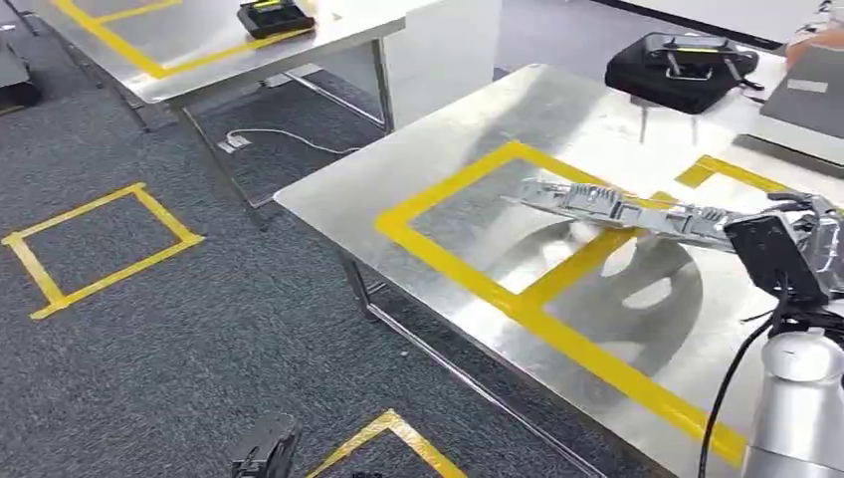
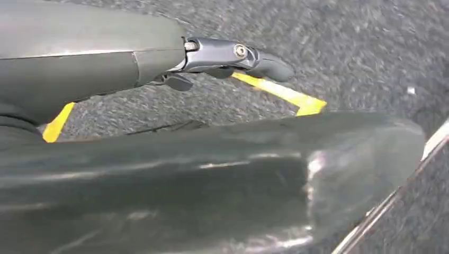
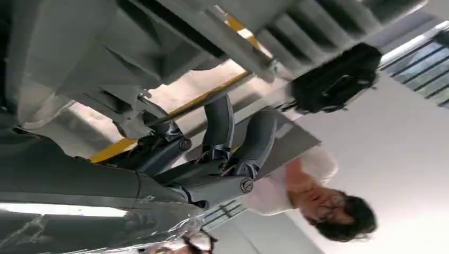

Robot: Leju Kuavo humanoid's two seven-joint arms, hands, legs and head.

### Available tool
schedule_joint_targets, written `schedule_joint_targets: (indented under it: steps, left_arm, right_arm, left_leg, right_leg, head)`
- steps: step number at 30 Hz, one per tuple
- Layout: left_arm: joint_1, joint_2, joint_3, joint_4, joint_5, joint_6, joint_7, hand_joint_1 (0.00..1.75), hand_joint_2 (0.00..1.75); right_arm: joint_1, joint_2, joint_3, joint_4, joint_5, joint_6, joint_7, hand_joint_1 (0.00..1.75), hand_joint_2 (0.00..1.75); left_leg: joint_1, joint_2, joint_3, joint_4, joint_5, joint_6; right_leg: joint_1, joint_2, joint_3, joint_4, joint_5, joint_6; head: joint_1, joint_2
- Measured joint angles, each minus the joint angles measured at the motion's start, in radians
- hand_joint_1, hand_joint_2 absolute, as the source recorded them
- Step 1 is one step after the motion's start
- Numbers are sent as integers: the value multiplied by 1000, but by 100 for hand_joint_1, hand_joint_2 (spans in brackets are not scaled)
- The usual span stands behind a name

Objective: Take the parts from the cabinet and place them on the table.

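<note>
the right robot hand [image 1: 796,224] grips one end of a long silver metal part [image 1: 617,209] at the right side of the steel tabletop [image 1: 478,149]. the part reaches from the hand toward the middle of the tabletop, across a strip of the yellow tape [image 1: 468,279] that marks out boxes on the surface; whether it rests on the metal or hangs just above it cannot be told from the head view. the right wrist view adds what the head view hides: the dark fingers [image 3: 219,127] curl up around the ribbed grey part [image 3: 132,58], with the thumb on the other side of it. that view also shows a person in a white top [image 3: 312,190] standing past the tabletop, and a black bag [image 3: 336,79], which in the head view lies at the far right corner.

the left robot hand [image 2: 233,55] hangs over grey carpet [image 2: 370,47] beside a yellow taped corner [image 2: 288,95], its fingers loosely stretched out with nothing in them. the head view shows a second steel table [image 1: 199,50] at the far left carrying a black device [image 1: 274,17], and a taped square [image 1: 100,249] on the carpet
</note>
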Motion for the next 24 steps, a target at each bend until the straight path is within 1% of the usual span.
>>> schedule_joint_targets:
  steps: [1, 2, 3, 4, 5, 6, 7, 8, 10, 12, 13, 14, 15, 16, 20, 22, 23, 24]
  left_arm:
    - [-2, 0, 0, 0, -2, -1, -4, 0, 0]
    - [-3, 0, 0, 0, -2, -2, -6, 0, 0]
    - [-4, 0, 0, 0, -2, -3, -12, 0, 0]
    - [-5, 0, 0, 0, -2, -3, -14, 0, 0]
    - [-7, -1, 0, 0, -2, -3, -16, 0, 0]
    - [-6, -2, 0, 0, -4, -3, -19, 0, 0]
    - [-6, -1, 0, 0, -6, -3, -21, 0, 0]
    - [-6, -1, 0, 0, -6, -3, -24, 0, 0]
    - [-6, -2, 0, -1, -9, -7, -30, 0, 0]
    - [-6, -2, 0, -2, -6, -7, -32, 0, 0]
    - [-6, -2, 0, -2, -5, -5, -32, 0, 0]
    - [-6, -2, 0, -2, -5, -5, -32, 0, 0]
    - [-6, -2, 0, -2, -5, -3, -32, 0, 175]
    - [-6, -2, 0, -2, -5, -3, -32, 0, 175]
    - [-7, -2, 0, -2, -26, 9, -21, 0, 175]
    - [-7, -2, 1, -3, -23, -13, -28, 0, 175]
    - [-7, -1, 1, -3, -22, -19, -32, 0, 0]
    - [-7, -1, 1, -3, -16, -22, -35, 0, 0]
  right_arm:
    - [0, 0, -12, 6, 1, -6, 6, 175, 175]
    - [0, 0, -19, 8, 4, -10, 8, 175, 175]
    - [0, 0, -28, 12, 10, -13, 10, 175, 175]
    - [-1, 0, -34, 14, 12, -16, 11, 175, 175]
    - [-1, 0, -43, 16, 16, -20, 14, 175, 175]
    - [0, 0, -52, 18, 20, -25, 15, 175, 175]
    - [2, 0, -60, 19, 24, -26, 16, 175, 175]
    - [4, 0, -70, 21, 26, -27, 16, 175, 175]
    - [4, 0, -84, 25, 28, -27, 16, 175, 175]
    - [4, 0, -94, 29, 26, -27, 16, 175, 175]
    - [3, 1, -100, 31, 25, -26, 16, 175, 175]
    - [3, 1, -103, 33, 25, -24, 16, 175, 175]
    - [3, 1, -106, 35, 24, -21, 16, 0, 0]
    - [3, 1, -109, 37, 24, -19, 16, 0, 0]
    - [-1, 1, -122, 50, 22, -7, 17, 0, 0]
    - [-4, 1, -127, 56, 20, -7, 19, 0, 0]
    - [-4, 1, -133, 60, 18, -7, 19, 0, 0]
    - [-3, 1, -136, 64, 15, -7, 19, 0, 0]
  left_leg:
    - [1, 0, 22, -56, 45, 3]
    - [1, -1, 57, -134, 90, 5]
    - [3, -8, 97, -219, 129, 6]
    - [5, -21, 121, -270, 140, 7]
    - [7, -22, 127, -290, 136, 11]
    - [9, -22, 125, -295, 140, 8]
    - [7, -23, 124, -295, 140, 11]
    - [6, -23, 124, -295, 141, 13]
    - [4, -25, 124, -295, 142, 19]
    - [4, -26, 123, -295, 143, 22]
    - [4, -26, 123, -295, 143, 23]
    - [3, -26, 122, -295, 142, 26]
    - [2, -25, 122, -294, 143, 27]
    - [2, -25, 122, -294, 143, 28]
    - [2, -25, 122, -294, 143, 29]
    - [3, -25, 122, -295, 144, 29]
    - [3, -25, 122, -295, 144, 29]
    - [3, -25, 122, -295, 145, 30]
  right_leg:
    - [-1, 8, 0, 0, 0, 1]
    - [-2, 14, 1, 0, 1, 3]
    - [-4, 20, 2, 0, 1, 8]
    - [2, 24, -2, 4, 1, 16]
    - [4, 28, -9, 10, -1, 19]
    - [5, 27, -9, 9, -3, 14]
    - [5, 25, -9, 5, 0, 0]
    - [4, 24, -6, 1, 1, 2]
    - [4, 20, -1, -7, 6, 8]
    - [4, 20, 2, -12, 9, 14]
    - [3, 20, 2, -14, 10, 18]
    - [2, 20, 2, -15, 11, 22]
    - [2, 20, 2, -17, 12, 28]
    - [1, 20, 2, -17, 12, 32]
    - [1, 20, 1, -17, 12, 33]
    - [2, 21, 1, -17, 12, 33]
    - [2, 21, 0, -16, 12, 33]
    - [2, 21, -1, -16, 13, 33]
  head:
    - [0, 0]
    - [0, 0]
    - [0, 0]
    - [-1, 0]
    - [0, 0]
    - [1, 0]
    - [-2, 0]
    - [0, 0]
    - [0, 0]
    - [0, 0]
    - [0, 0]
    - [0, 0]
    - [-1, 0]
    - [0, 0]
    - [-1, 0]
    - [-1, 0]
    - [-1, 0]
    - [-1, 0]
